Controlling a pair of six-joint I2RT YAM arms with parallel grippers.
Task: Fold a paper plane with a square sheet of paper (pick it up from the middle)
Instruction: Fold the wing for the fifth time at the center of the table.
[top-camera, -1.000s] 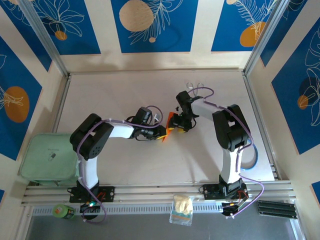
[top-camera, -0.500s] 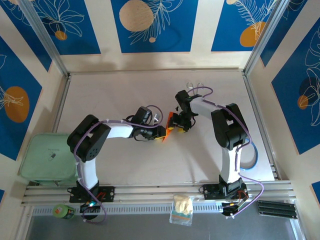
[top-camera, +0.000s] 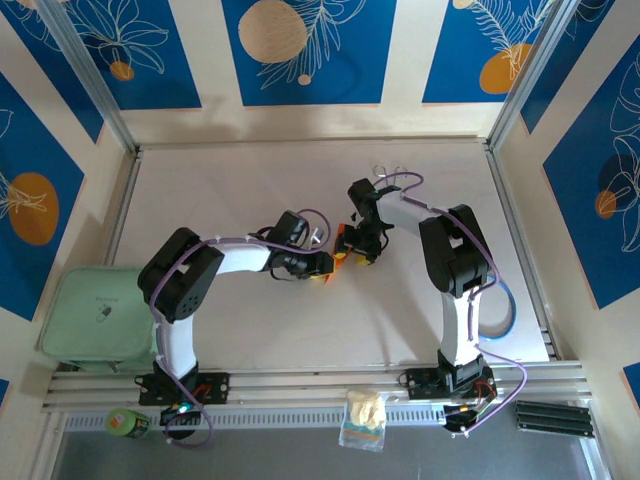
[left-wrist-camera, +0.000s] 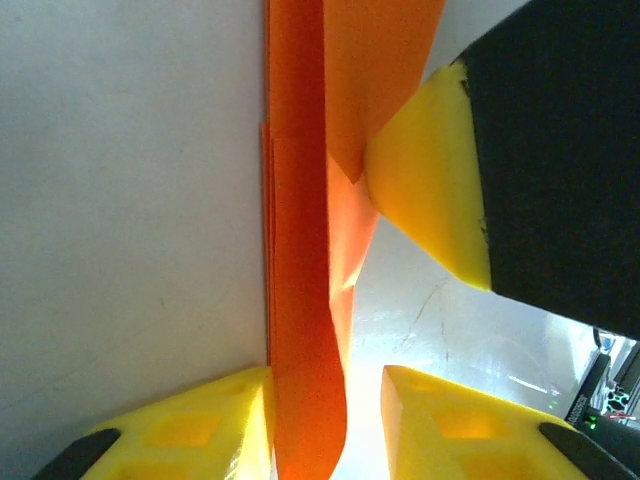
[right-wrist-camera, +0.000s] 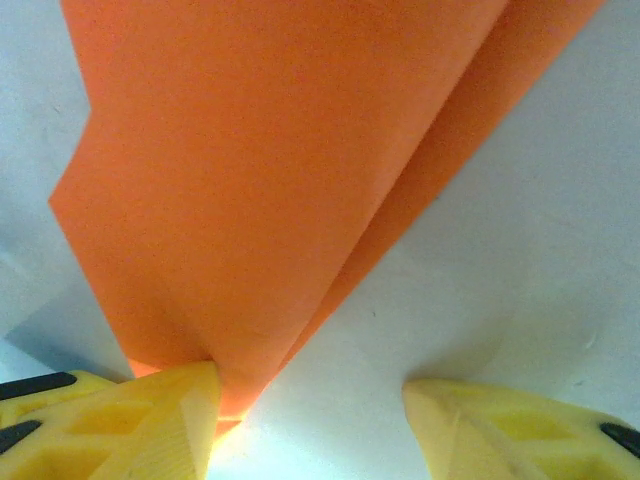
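Two grippers are meeting low over the middle of the white table (top-camera: 220, 200), with both arms bending at the elbow and reaching inward.

The left gripper (left-wrist-camera: 325, 400) is standing open. The folded orange paper (left-wrist-camera: 300, 250) is running as a narrow, layered strip between its yellow plastic fingers (left-wrist-camera: 190, 435). The strip is touching one finger and leaving a clear gap to the other.

The right gripper (right-wrist-camera: 310, 385) is also standing open. The smooth, matte paper is fanning out from a creased point that is resting against one yellow finger (right-wrist-camera: 150, 420), well apart from the opposite one. In the left wrist view, a right finger is pressing on the paper's edge.
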